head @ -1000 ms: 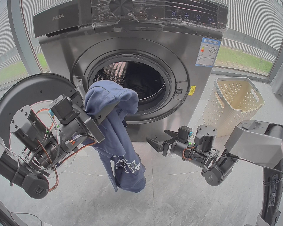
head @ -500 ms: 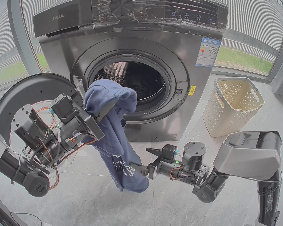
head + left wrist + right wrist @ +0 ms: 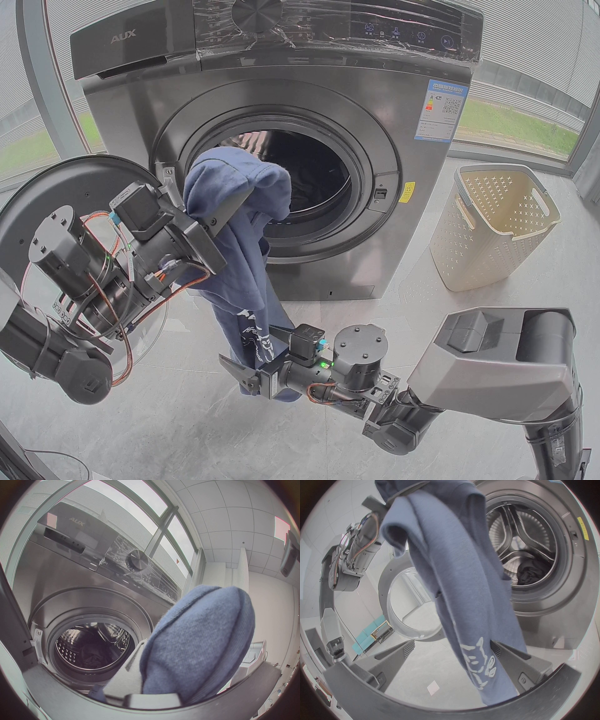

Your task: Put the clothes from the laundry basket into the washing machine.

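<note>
The left gripper [image 3: 234,206] sits at centre left of the head view, clamped on the bunched top of a blue shirt [image 3: 240,275] and holding it up against the left rim of the washer [image 3: 387,125] mouth. The shirt folds over the fingers like a hood, and its long tail hangs down toward the floor at lower centre, printed side out. The right gripper [image 3: 253,356] is low in the frame with its jaws spread. In the right wrist view the tail [image 3: 475,655] hangs between its 2 fingers [image 3: 393,655], not yet pinched.

The drum [image 3: 312,169] is open, the door [image 3: 75,187] swung wide at the left edge, and 1 dark garment [image 3: 532,570] already lies inside. The basket [image 3: 500,219] stands at the right, just beside the washer, and looks emptied.

The step in hand seems to be gathering the tail so the whole shirt goes in together. The right jaws should close on the cloth well above its hem – a grip at the very edge could slip. The tail can then be lifted to the height of the opening and both arms can feed it in, top first. The left should let go only once its bundle is past the door seal – otherwise cloth may drape over the lip and slide back out onto the floor
</note>
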Tool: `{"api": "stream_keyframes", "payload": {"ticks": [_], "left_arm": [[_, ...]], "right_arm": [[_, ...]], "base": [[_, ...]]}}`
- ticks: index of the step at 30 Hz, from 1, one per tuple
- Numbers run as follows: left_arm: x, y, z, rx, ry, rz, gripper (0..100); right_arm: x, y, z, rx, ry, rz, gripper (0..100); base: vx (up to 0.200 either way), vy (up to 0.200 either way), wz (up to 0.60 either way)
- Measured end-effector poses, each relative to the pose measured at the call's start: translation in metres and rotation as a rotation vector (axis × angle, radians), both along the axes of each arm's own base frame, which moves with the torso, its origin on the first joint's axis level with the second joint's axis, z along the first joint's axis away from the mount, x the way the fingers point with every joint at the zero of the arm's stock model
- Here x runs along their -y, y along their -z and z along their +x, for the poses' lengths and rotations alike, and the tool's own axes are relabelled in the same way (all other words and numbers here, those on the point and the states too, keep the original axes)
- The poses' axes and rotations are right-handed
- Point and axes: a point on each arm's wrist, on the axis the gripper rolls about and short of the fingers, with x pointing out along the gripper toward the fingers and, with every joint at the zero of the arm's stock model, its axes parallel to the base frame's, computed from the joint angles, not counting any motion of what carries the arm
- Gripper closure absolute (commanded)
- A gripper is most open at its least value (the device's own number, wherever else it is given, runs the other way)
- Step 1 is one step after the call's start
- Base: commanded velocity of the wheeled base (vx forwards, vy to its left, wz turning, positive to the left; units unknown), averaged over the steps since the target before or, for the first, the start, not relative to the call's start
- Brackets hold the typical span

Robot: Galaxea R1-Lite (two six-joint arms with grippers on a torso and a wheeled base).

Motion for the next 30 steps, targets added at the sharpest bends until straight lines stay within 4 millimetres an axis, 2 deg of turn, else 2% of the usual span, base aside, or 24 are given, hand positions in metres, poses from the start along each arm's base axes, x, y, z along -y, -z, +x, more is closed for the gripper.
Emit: {"api": "stream_keyframes", "payload": {"ticks": [8, 14, 19, 23, 26, 30], "left_arm": [[0.0, -0.025, -0.008, 0.047, 0.028, -0.08, 100], [-0.001, -0.027, -0.005, 0.046, -0.015, -0.103, 100], [-0.004, -0.02, 0.002, 0.025, -0.044, -0.09, 100], [-0.007, -0.016, 0.006, 0.015, -0.061, -0.083, 100], [-0.008, -0.014, 0.006, 0.009, -0.063, -0.077, 100], [-0.008, -0.012, 0.005, 0.006, -0.063, -0.071, 100]], "right_arm": [[-0.021, -0.002, -0.007, 0.015, -0.036, 0.051, 0], [-0.026, 0.003, -0.014, 0.004, -0.05, 0.05, 0], [-0.009, 0.01, -0.005, -0.008, 0.019, 0.011, 0], [0.014, 0.011, 0.011, -0.002, 0.091, -0.027, 0], [0.038, 0.008, 0.027, 0.002, 0.158, -0.043, 0], [0.058, 0.001, 0.043, 0.002, 0.213, -0.049, 0]], "base": [[0.0, 0.0, 0.0], [0.0, 0.0, 0.0], [0.0, 0.0, 0.0], [0.0, 0.0, 0.0], [0.0, 0.0, 0.0], [0.0, 0.0, 0.0]]}}
